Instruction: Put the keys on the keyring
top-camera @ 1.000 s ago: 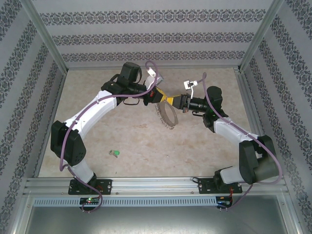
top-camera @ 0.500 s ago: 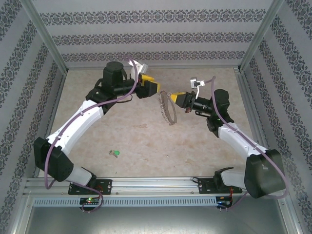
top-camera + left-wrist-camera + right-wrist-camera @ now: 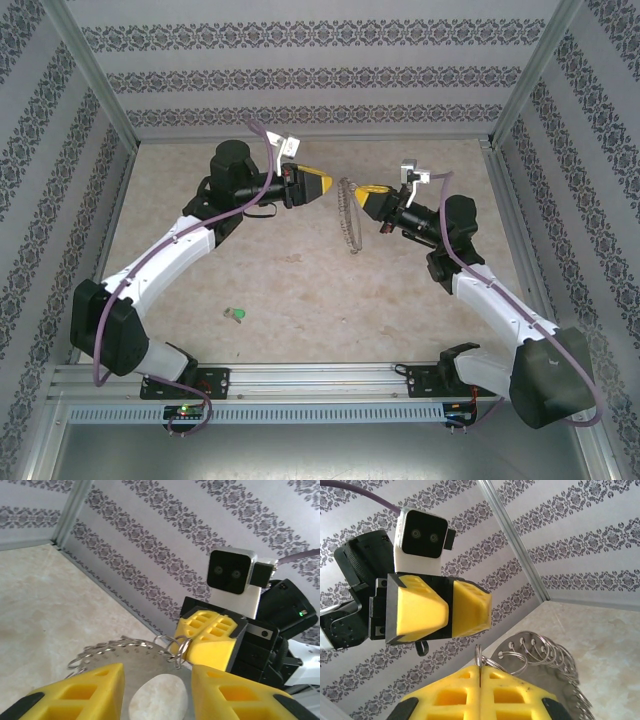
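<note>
The keyring [image 3: 348, 215] is a thin grey disc fringed with small silvery split rings, hanging edge-on above the table's middle. My right gripper [image 3: 366, 193] is shut on one small ring at the disc's top edge. In the right wrist view the pinched ring [image 3: 479, 656] sticks up from the closed fingers, with the disc [image 3: 547, 676] to the right. My left gripper [image 3: 322, 185] stands open just left of the keyring, apart from it. In its own view the disc [image 3: 125, 656] lies beyond its spread fingers. The green-headed key [image 3: 237, 316] lies on the table, near left.
Patterned walls and metal frame posts [image 3: 92, 80] close in the beige table on three sides. The aluminium rail [image 3: 320, 380] with both arm bases runs along the near edge. The left arm's elbow [image 3: 105, 325] hangs over the near left.
Both grippers met at the keyring a second ago. The left one has let go and drawn back left. The right one has carried the ring slightly right and turned it edge-on.
</note>
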### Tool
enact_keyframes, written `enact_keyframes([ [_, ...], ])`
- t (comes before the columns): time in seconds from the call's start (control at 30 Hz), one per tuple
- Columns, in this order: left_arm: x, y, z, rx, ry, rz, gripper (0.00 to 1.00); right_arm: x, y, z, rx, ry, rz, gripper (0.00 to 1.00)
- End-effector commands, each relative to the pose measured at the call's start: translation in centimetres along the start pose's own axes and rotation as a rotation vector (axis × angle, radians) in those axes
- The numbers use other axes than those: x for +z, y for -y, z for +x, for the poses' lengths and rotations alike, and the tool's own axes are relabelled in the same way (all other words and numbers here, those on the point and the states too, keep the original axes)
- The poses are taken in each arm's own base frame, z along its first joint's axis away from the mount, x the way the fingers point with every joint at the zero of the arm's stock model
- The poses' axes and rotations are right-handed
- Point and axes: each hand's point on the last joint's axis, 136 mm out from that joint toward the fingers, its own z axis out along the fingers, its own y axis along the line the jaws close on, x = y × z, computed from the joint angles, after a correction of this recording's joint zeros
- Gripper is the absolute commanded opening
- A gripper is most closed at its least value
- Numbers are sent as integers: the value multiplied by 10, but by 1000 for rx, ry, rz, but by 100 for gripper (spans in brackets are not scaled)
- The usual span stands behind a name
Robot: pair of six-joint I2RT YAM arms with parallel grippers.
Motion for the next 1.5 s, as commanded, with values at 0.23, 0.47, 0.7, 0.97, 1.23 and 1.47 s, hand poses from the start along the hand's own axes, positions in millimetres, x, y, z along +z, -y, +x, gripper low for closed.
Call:
enact_keyframes([
  [0.23,15,22,6,34,-9,156,38,10,-15,-14,-112,63,-44,0],
  [0.47,23,22,15,25,-33,173,38,13,-11,-12,-105,63,-42,0],
  [0.7,29,20,23,16,-48,175,37,13,-11,-10,-100,59,-44,0],
  [0.97,33,21,23,30,-43,182,27,13,-8,-6,-92,52,-39,0],
  [1.23,33,24,18,48,-18,177,18,13,-6,-4,-89,46,-37,0],
  [1.47,34,23,14,58,11,162,16,14,-6,-2,-83,36,-43,0],
])
